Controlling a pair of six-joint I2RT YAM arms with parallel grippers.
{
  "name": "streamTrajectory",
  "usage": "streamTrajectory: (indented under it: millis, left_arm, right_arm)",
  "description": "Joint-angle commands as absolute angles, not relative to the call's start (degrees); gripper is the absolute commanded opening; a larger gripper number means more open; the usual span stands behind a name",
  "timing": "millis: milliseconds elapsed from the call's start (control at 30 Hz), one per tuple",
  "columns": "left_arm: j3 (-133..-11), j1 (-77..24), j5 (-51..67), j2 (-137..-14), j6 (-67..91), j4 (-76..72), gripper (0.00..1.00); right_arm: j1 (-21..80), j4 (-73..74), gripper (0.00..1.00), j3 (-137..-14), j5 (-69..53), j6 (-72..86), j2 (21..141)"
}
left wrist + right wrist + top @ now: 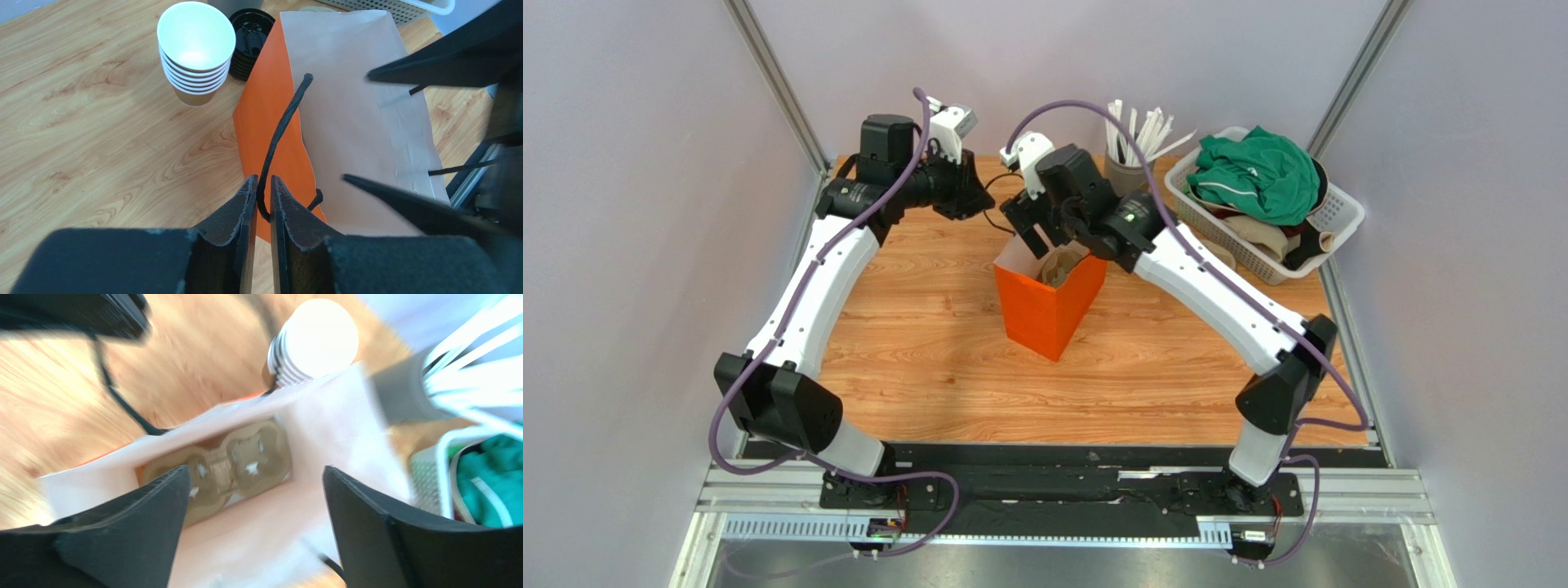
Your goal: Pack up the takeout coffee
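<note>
Pinching the handle (pixel 283 125) of the orange bag (pixel 1048 312), the left fingers (pixel 236 214) should hold it taut while the right fingers (pixel 374 527) hang spread above.

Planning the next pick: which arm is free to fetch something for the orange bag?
Right. Its jaws stand open and empty over the orange bag; the left jaws are pinched on the bag's black handle.

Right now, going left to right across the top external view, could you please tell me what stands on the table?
First the orange paper bag, then the grey cup of white straws, then the white plastic basket of green clothing.
</note>
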State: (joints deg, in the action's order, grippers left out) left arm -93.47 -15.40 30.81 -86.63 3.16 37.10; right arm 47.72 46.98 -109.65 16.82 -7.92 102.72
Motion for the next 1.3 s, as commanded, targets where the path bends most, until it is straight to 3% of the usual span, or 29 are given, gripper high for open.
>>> streamTrajectory:
  millis: [0,267,400,600,867,967,1067,1267]
  left_arm:
    - [-95.9,-15.5,33.3,-86.9,2.4,37.1,0.23]
    - [-98.0,-15.5,34.9,-87.9,1.6,38.7,0.30]
    - [-99.3,-15.5,35.2,-88.3,1.1,39.6,0.31]
    - [-101.2,-15.5,36.6,-89.6,0.1,41.9,0.31]
    - [-101.1,-15.6,37.3,-89.3,0.5,42.0,0.31]
    - [-100.7,-15.6,37.6,-89.2,0.7,41.7,0.31]
    - [-100.5,-15.6,38.0,-89.2,0.9,41.5,0.30]
    - [-101.6,-15.6,40.8,-90.3,1.6,40.9,0.18]
  right_arm:
    - [47.9,45.9,0.88,-114.4,14.4,-12.6,95.2]
    - [46.4,47.4,0.95,-111.3,9.3,-26.4,84.4]
    - [43.2,53.3,0.94,-108.9,0.9,-31.5,79.7]
    - [40.3,49.9,0.92,-97.8,1.0,-36.8,75.0]
    - [38.1,47.1,0.88,-94.7,-4.5,-38.5,76.0]
    - [37.4,45.4,0.84,-93.4,-4.2,-39.0,76.2]
    - [36.7,45.0,0.72,-92.8,-5.0,-39.2,76.0]
    - [36.5,44.6,0.55,-91.5,-6.3,-39.7,75.8]
